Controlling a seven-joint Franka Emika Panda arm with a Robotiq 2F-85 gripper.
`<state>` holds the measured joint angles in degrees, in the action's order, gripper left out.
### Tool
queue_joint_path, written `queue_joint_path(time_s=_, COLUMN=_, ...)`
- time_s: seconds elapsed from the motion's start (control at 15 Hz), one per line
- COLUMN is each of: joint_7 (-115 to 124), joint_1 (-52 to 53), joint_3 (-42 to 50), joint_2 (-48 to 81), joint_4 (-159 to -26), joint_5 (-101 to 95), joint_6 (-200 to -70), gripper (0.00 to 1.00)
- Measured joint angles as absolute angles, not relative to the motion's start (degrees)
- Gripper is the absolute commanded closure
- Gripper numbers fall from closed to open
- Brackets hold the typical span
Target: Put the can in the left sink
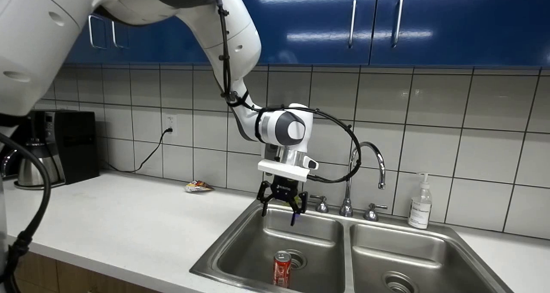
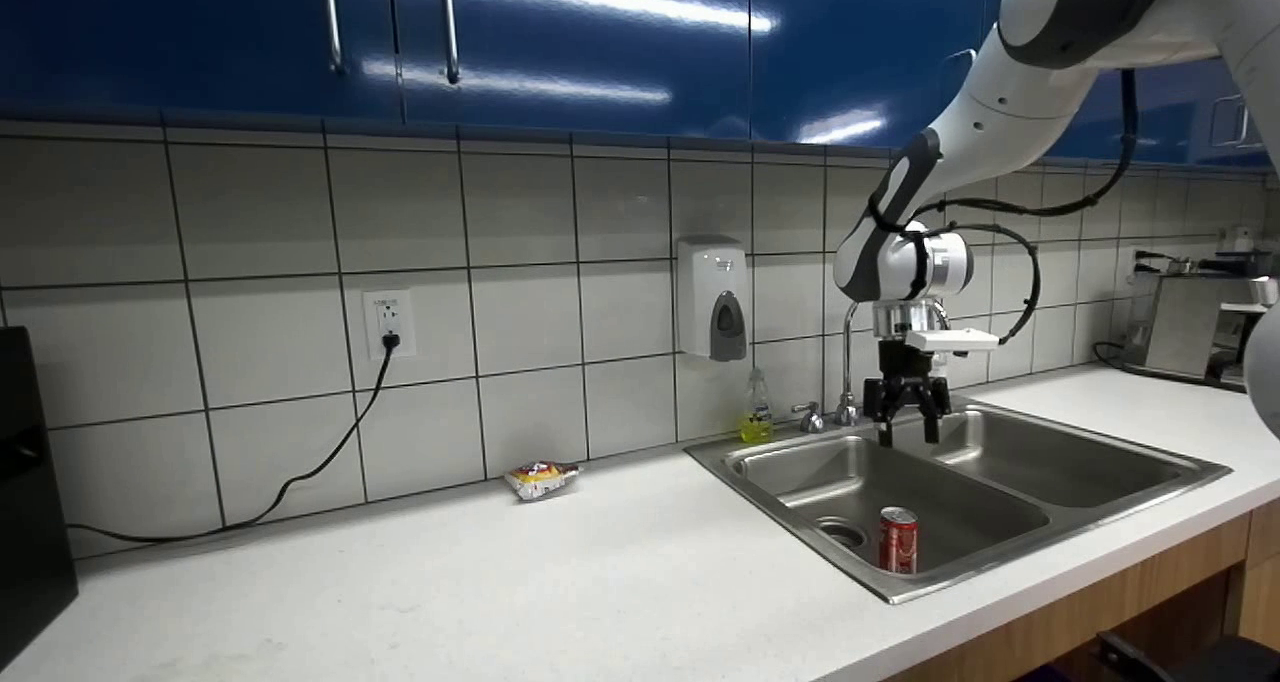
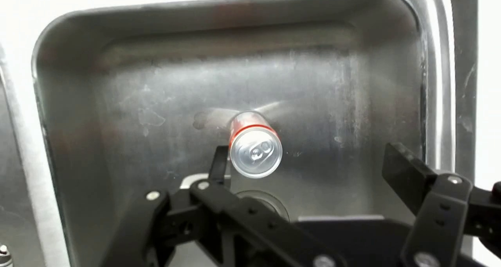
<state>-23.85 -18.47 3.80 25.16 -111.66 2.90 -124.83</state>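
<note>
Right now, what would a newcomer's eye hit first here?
Probably the red can, standing upright in the left sink near the drain. Next, the big white arm across the upper left of an exterior view, its black hand open above that sink. Then the glossy blue cabinets along the top of both exterior views.

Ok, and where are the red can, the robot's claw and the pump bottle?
Red can (image 3: 255, 148), in the wrist view: its silvery top.
Robot's claw (image 1: 278, 220), in an exterior view: midway between its open fingertips.
Pump bottle (image 1: 420, 211), in an exterior view: its white label.
</note>
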Motion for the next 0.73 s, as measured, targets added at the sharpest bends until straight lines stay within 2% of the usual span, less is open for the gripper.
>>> queue_joint_path(time_s=0.53, joint_7=-24.6, joint_1=-17.1, joint_3=5.0, joint_2=13.4, joint_4=-124.2, joint_5=1.8, joint_6=-117.8, gripper=0.00)
queue_joint_path(time_s=0.73, joint_7=-24.7, joint_1=-16.7, joint_3=5.4, joint_2=12.7, joint_4=-124.9, joint_5=1.8, joint_6=-117.7, gripper=0.00)
